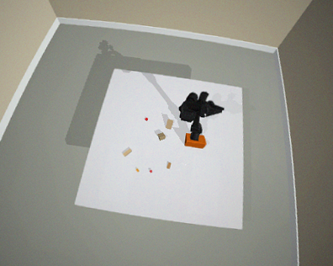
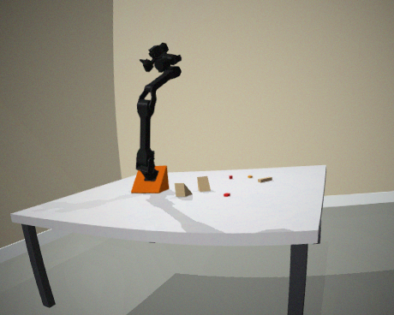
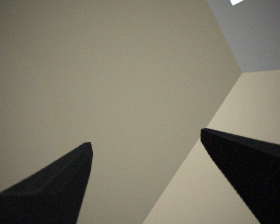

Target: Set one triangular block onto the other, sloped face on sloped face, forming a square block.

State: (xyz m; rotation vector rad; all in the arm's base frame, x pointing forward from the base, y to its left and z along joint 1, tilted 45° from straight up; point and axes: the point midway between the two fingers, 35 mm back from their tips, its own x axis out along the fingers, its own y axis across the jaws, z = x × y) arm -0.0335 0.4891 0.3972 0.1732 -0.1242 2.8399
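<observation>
One triangular block (image 1: 169, 124) (image 2: 182, 190) stands near the arm's base, its darker triangular end showing in the exterior view. A second block (image 1: 162, 137) (image 2: 204, 184), which looks like the other triangular block, stands close by and apart from it. Its exact shape and the way its slope faces are too small to tell. My gripper (image 3: 147, 140) (image 1: 222, 110) is open and empty, held high above the table and turned away from both blocks. The wrist view shows only walls and some ceiling behind the fingers.
The orange base (image 1: 195, 141) (image 2: 150, 181) is beside the two blocks. A flat tan block (image 1: 127, 152) (image 2: 265, 180), a small tan block (image 1: 168, 165), two red pieces (image 1: 146, 119) (image 1: 150, 171) and an orange piece (image 1: 137, 170) (image 2: 250, 176) lie on the white table (image 1: 201, 194) (image 2: 265, 210).
</observation>
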